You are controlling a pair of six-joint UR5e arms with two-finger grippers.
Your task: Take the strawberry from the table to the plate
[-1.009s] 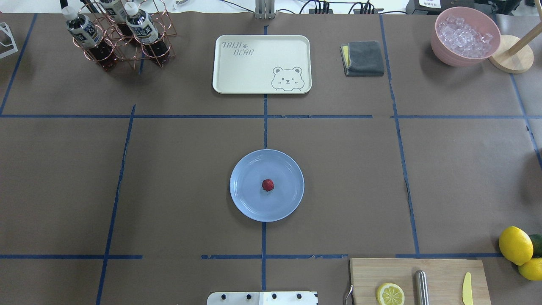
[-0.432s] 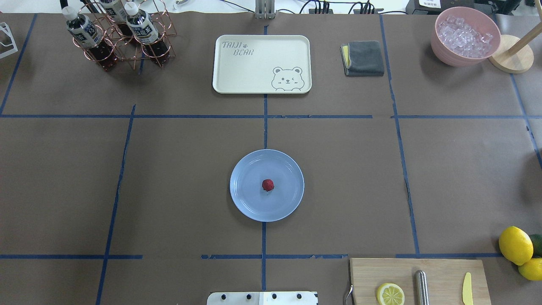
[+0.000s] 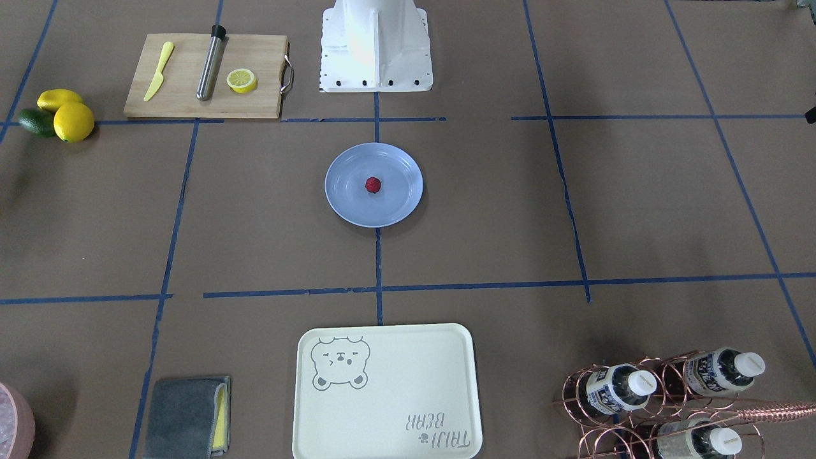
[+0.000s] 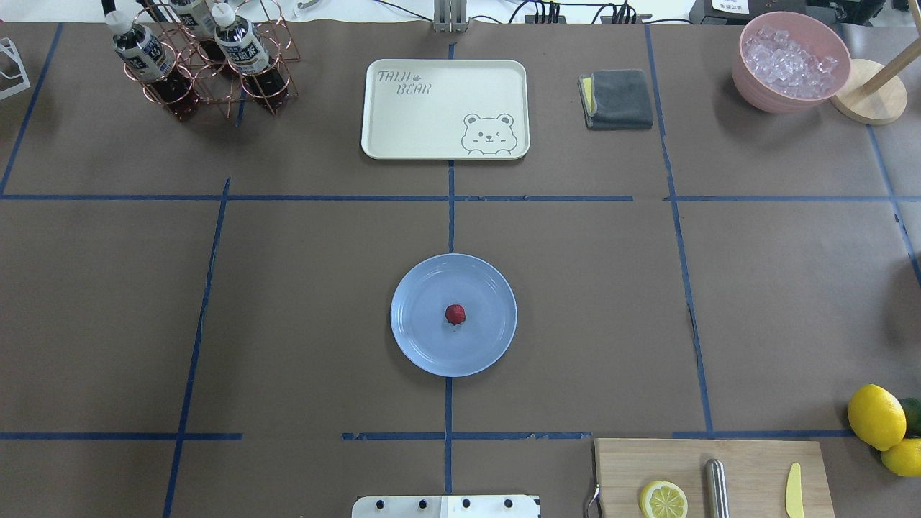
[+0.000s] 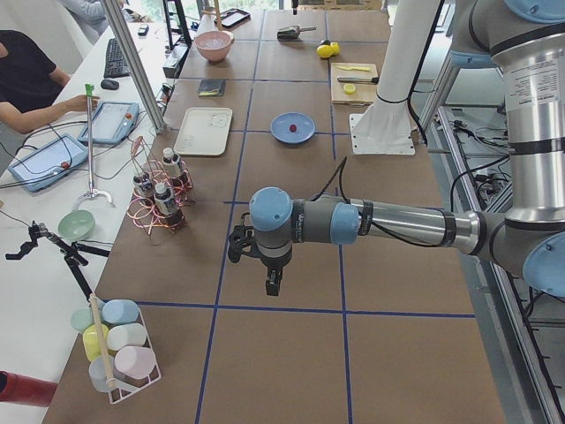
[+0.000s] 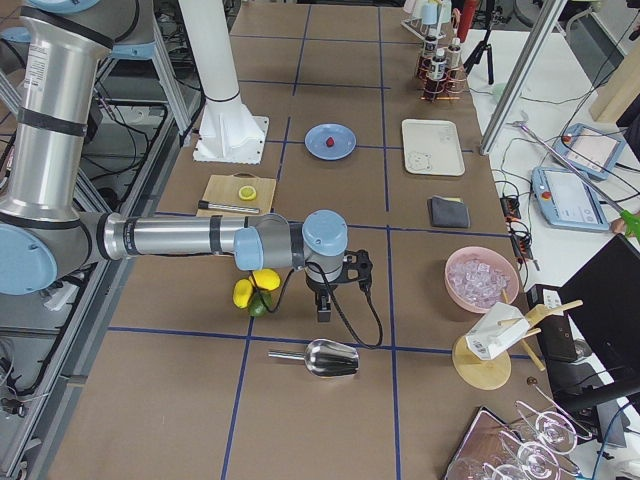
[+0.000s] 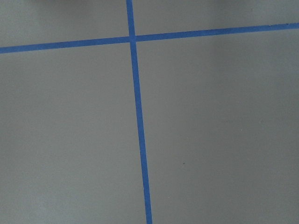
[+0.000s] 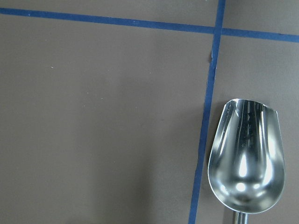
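The small dark-red strawberry [image 4: 455, 314] [image 3: 373, 185] lies at the middle of the light-blue plate [image 4: 424, 342] [image 3: 398, 203], which rests on the brown paper table [image 4: 302, 302] near the centre tape line. Neither gripper shows in the overhead or front views. In the left side view my left gripper [image 5: 272, 284] hangs over bare table far from the plate [image 5: 305, 134]. My right gripper [image 6: 325, 311] shows in the right side view, beside the lemons and far from the plate [image 6: 343, 135]. Whether either gripper is open or shut I cannot tell.
A cream bear tray [image 4: 445, 108] and a grey cloth [image 4: 617, 98] lie at the far side. A copper bottle rack [image 4: 205, 57] stands far left, a pink bowl of ice [image 4: 790, 61] far right. A cutting board [image 4: 712, 478] and lemons [image 4: 876, 416] sit near right. A steel scoop [image 8: 246, 156] lies under the right wrist.
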